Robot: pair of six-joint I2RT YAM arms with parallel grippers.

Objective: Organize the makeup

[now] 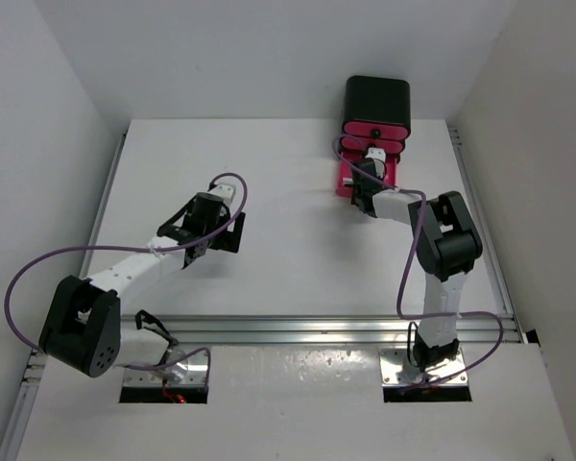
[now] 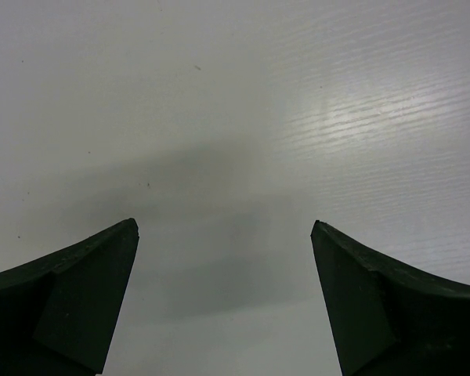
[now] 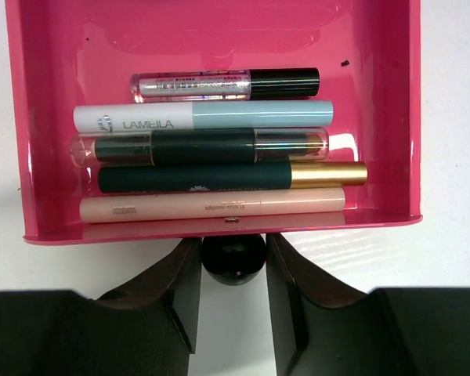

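Table (image 1: 269, 163): white, walls on left, right and far sides.
Box (image 1: 377, 101): black, at far right of table; upper pink fronts closed, contents hidden.
Drawer (image 3: 51, 117): pink, standing out from box toward right arm; mostly covered by wrist in top view; far end cut off in right wrist view.
Left gripper (image 2: 224, 227): spread wide above table surface, left of centre, holding nothing; only finger ends in wrist view.
Right gripper (image 3: 233, 240): narrow, clamped on knob at drawer's near lip.
Sticks (image 3: 204, 146): five, crosswise in drawer, side by side, touching or nearly so; not discernible from above.
Order, far to near: glitter tube (image 3: 219, 84), black cap; white-and-blue stick (image 3: 204, 116), "LAMEILA"; clear-cased stick (image 3: 164, 146), dark inside; green stick (image 3: 219, 176), gold end; peach stick (image 3: 211, 205), print too small to read.
Knob (image 3: 233, 262): black, round, sides hidden against fingers.
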